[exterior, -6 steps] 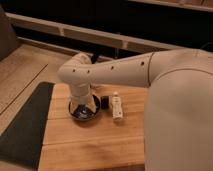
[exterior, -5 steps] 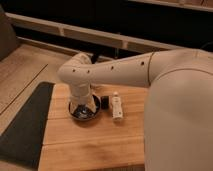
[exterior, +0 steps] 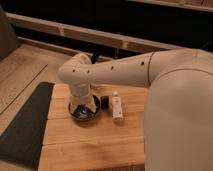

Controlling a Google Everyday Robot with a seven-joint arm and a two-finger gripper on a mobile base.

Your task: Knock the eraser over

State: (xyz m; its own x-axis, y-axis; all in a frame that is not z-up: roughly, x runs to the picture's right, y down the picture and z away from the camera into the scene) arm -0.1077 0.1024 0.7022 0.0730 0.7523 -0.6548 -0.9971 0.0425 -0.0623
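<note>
Nothing has visibly shifted in half a second: the gripper (exterior: 84, 106), its grip state impossible to tell, hangs low over the wooden table (exterior: 90, 145) just beside the white eraser (exterior: 117, 106), the approach apparently done and a sideways sweep toward it due next.

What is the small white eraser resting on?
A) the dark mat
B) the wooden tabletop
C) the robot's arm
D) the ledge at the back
B: the eraser sits on the wooden tabletop, close beside the gripper, which points down at the table; the dark mat is off on the gripper's other side.
</note>
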